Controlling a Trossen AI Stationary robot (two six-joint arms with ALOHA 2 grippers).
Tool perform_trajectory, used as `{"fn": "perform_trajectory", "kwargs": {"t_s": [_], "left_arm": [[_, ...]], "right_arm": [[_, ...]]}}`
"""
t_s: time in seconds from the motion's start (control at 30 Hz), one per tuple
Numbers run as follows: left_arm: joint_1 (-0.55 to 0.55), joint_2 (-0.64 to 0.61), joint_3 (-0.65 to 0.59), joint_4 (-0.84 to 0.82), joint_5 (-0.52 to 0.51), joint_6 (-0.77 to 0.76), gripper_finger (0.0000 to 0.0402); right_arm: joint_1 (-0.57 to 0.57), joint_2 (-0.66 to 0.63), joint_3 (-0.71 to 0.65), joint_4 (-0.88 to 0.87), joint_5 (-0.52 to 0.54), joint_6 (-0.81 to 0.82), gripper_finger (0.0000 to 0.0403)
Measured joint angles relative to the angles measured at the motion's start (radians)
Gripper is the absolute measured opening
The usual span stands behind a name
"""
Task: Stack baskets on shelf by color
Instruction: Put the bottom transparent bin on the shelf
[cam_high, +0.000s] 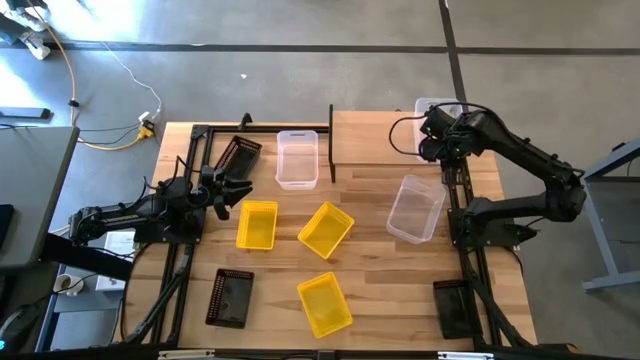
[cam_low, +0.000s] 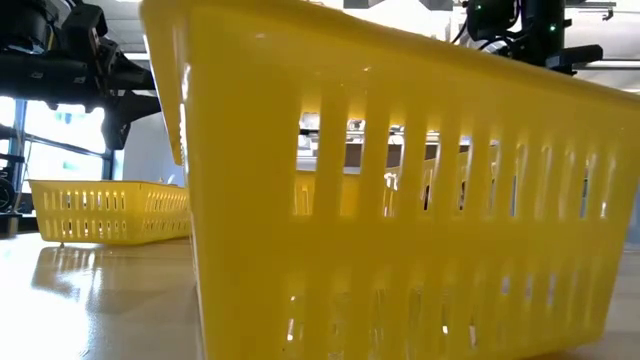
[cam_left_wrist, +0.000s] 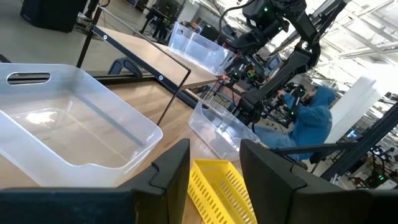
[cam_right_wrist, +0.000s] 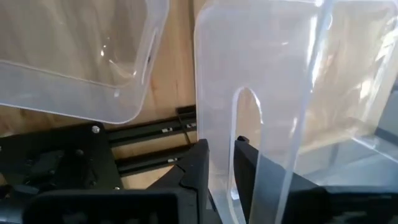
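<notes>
The light-wood shelf (cam_high: 385, 138) stands at the table's far edge. My right gripper (cam_high: 437, 140) is shut on a clear basket (cam_high: 436, 108) at the shelf's right end. Two more clear baskets lie on the table, one left of the shelf (cam_high: 297, 158) and one near the right side (cam_high: 416, 208). Three yellow baskets (cam_high: 256, 224) (cam_high: 325, 229) (cam_high: 324, 303) lie mid-table. Black baskets sit at far left (cam_high: 237, 155), near left (cam_high: 230, 297) and near right (cam_high: 450, 305). My left gripper (cam_high: 235, 190) hangs open between the left clear basket and a yellow one (cam_left_wrist: 217, 186). My right gripper (cam_right_wrist: 222, 165) pinches the clear basket's end wall (cam_right_wrist: 217, 106) beside its handle slot, one finger on each face of the wall. The basket stands level over the shelf's right end; whether it rests on the plank I cannot tell.
Black frame rails run along both table sides (cam_high: 180, 260) (cam_high: 470, 260). A yellow basket (cam_low: 400, 200) fills the low view close to the near edge. A person in a blue hood (cam_left_wrist: 311, 118) sits beyond the table's right side.
</notes>
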Motion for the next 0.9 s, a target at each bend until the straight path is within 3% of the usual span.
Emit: {"fn": "perform_trajectory", "kwargs": {"t_s": [0.17,0.47,0.73,0.9], "left_arm": [[0.0,0.0,0.0,0.0,0.0,0.0,0.0131],[0.0,0.0,0.0,0.0,0.0,0.0,0.0131],[0.0,0.0,0.0,0.0,0.0,0.0,0.0131],[0.0,0.0,0.0,0.0,0.0,0.0,0.0131]], "right_arm": [[0.0,0.0,0.0,-0.007,0.039,0.001,0.0057],[0.0,0.0,0.0,0.005,-0.013,0.002,0.006],[0.0,0.0,0.0,0.002,-0.011,0.002,0.0103],[0.0,0.0,0.0,0.001,0.069,0.009,0.011]]}}
